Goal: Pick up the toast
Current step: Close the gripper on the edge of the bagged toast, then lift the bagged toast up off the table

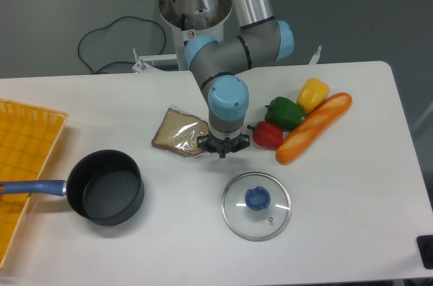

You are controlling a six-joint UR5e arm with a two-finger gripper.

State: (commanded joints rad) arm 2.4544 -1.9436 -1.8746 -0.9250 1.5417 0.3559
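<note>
— What am I looking at around my workspace?

— I am working at a white table (352, 218) with a rounded far right corner, and even, soft light is falling across it with only faint shadows.

— And behind it?

— A dull grey-green floor (47, 22) is stretching out beyond the far edge, and a black cable (108, 36) is looping across it toward the middle. On the right, the grey is turning darker in a broad slanted band (406, 2).

— Anything at the edges?

— A yellow gridded tray (24, 157) is lying along the left edge of the table, and a small dark block (426, 251) is sitting at the right edge near the front corner.
</note>
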